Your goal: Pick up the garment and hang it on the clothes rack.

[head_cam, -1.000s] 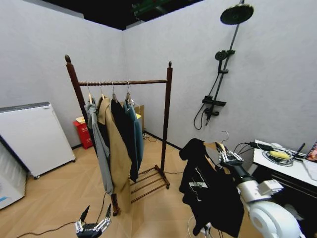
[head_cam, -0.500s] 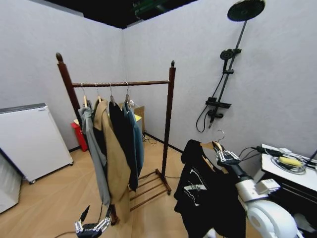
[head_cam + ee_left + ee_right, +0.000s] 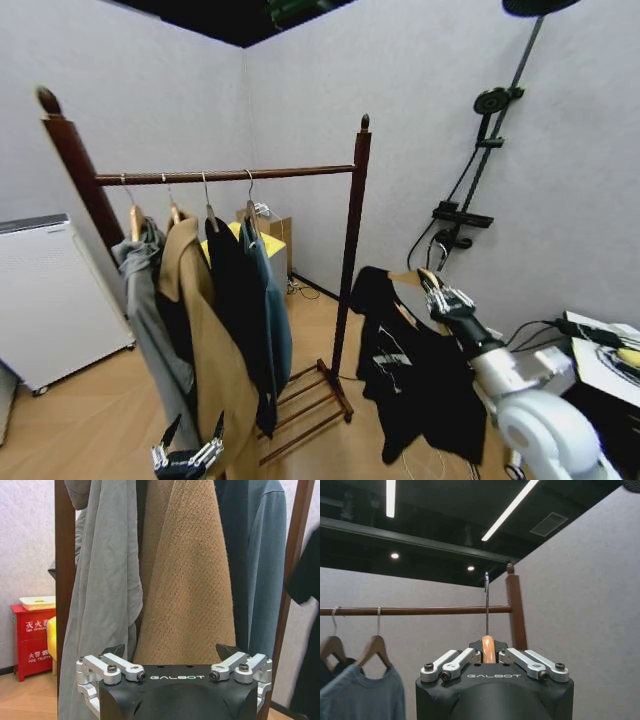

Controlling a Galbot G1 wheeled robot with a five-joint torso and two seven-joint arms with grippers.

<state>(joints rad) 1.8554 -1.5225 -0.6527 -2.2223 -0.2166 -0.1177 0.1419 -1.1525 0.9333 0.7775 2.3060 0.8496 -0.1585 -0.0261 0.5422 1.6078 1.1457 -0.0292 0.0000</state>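
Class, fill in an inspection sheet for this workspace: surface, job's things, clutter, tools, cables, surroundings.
Surface: wooden floor.
Job's things: garment on its hanger, held up right of the clothes rack; hook below the rod, not on it.
Clutter: grey, tan, black and teal clothes hanging on the rod's left part.
Tools: right tool shut on the hanger neck; left tool low by the hanging clothes, open.
Cables: black cables on the white table at right.
Surroundings: shower fitting on wall, white cabinet, red box.
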